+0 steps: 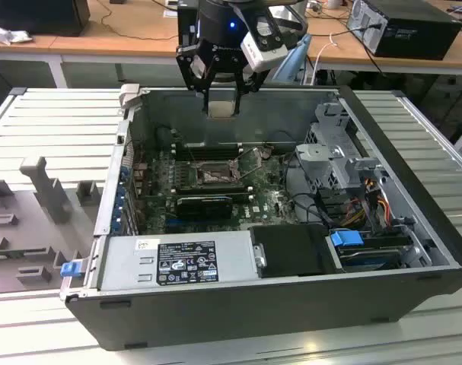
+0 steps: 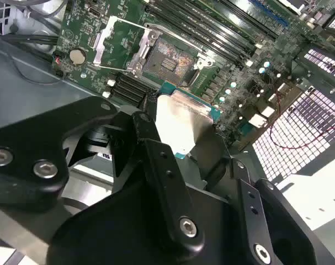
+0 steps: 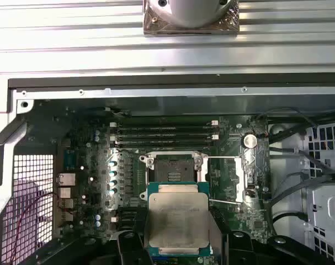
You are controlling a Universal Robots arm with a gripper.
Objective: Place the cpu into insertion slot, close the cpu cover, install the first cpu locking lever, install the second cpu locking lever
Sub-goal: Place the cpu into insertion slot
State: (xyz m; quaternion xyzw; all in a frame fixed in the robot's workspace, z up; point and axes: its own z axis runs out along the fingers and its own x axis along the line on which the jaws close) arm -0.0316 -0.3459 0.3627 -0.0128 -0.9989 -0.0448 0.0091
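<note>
My gripper (image 1: 221,100) hangs over the inside of the open computer case, shut on the cpu (image 1: 221,107), a flat square chip with a pale metal face. In both wrist views the cpu (image 3: 177,221) (image 2: 184,124) sits between the black fingers (image 3: 135,245), well above the board. The insertion slot (image 1: 214,175) (image 3: 175,168) (image 2: 170,61) lies bare on the green board, its dark centre showing. The cpu cover (image 3: 240,176) (image 2: 101,41), a thin silver frame, lies swung open beside the slot.
Long black memory slots (image 3: 164,132) run along one side of the slot and a black expansion card (image 1: 204,204) along the other. A grey power supply (image 1: 177,258) fills the near end, a drive cage (image 1: 337,152) with cables the exterior view's right.
</note>
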